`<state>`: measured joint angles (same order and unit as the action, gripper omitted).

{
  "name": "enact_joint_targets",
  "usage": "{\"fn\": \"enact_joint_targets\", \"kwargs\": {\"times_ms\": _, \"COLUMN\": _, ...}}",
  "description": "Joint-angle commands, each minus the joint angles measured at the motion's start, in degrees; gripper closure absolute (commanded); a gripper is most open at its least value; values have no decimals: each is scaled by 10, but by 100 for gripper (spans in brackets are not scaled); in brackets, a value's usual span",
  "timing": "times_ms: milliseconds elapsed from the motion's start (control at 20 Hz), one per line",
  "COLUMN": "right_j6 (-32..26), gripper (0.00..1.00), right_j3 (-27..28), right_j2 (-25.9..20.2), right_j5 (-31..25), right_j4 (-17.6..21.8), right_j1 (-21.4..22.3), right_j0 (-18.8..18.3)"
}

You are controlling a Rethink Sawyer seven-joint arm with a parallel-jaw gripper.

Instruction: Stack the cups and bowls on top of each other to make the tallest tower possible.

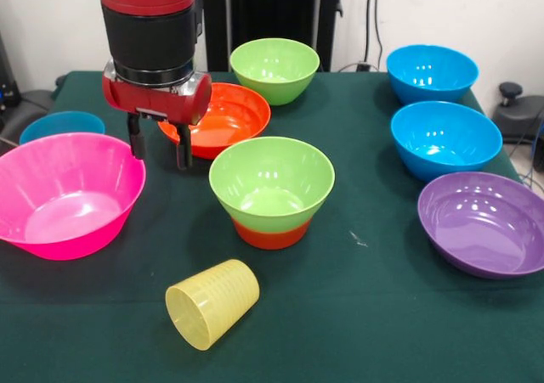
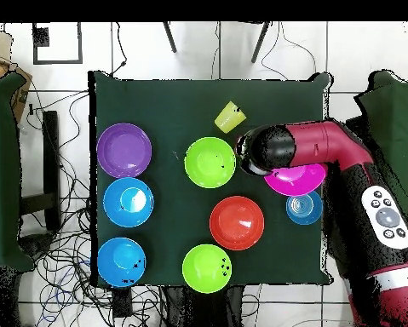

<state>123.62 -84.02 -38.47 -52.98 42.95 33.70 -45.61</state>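
Observation:
The tower is a lime green bowl (image 1: 272, 181) nested on a small orange bowl (image 1: 272, 234), at mid-table (image 2: 209, 162). My gripper (image 1: 159, 149) hangs open and empty, well above the cloth between the large pink bowl (image 1: 68, 192) and the wide orange bowl (image 1: 217, 118). The pale-yellow cup (image 1: 212, 302) lies on its side in front of the tower, mouth toward the camera. In the overhead view the arm's wrist (image 2: 262, 152) covers the gripper and part of the pink bowl (image 2: 299, 180); the cup (image 2: 230, 117) lies beyond it.
A second lime green bowl (image 1: 274, 69) stands behind the orange one. Two blue bowls (image 1: 432, 71) (image 1: 445, 138) and a purple bowl (image 1: 484, 222) line the right side. A third blue bowl (image 1: 61, 126) sits behind the pink one.

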Motion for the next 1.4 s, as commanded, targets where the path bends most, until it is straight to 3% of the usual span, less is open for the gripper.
{"fn": "enact_joint_targets", "kwargs": {"times_ms": 50, "right_j6": -169, "gripper": 0, "right_j3": 21, "right_j2": 40, "right_j5": -27, "right_j4": 67, "right_j1": -44, "right_j0": 13}}
{"fn": "enact_joint_targets", "kwargs": {"times_ms": 350, "right_j6": -178, "gripper": 0, "right_j3": 39, "right_j2": 41, "right_j5": -30, "right_j4": 86, "right_j1": -62, "right_j0": 13}}
{"fn": "enact_joint_targets", "kwargs": {"times_ms": 1000, "right_j6": -160, "gripper": 0, "right_j3": 7, "right_j2": 42, "right_j5": -7, "right_j4": 101, "right_j1": -63, "right_j0": 5}}
{"fn": "enact_joint_targets", "kwargs": {"times_ms": 1400, "right_j6": -169, "gripper": 0, "right_j3": 18, "right_j2": 46, "right_j5": -28, "right_j4": 109, "right_j1": -60, "right_j0": 16}}
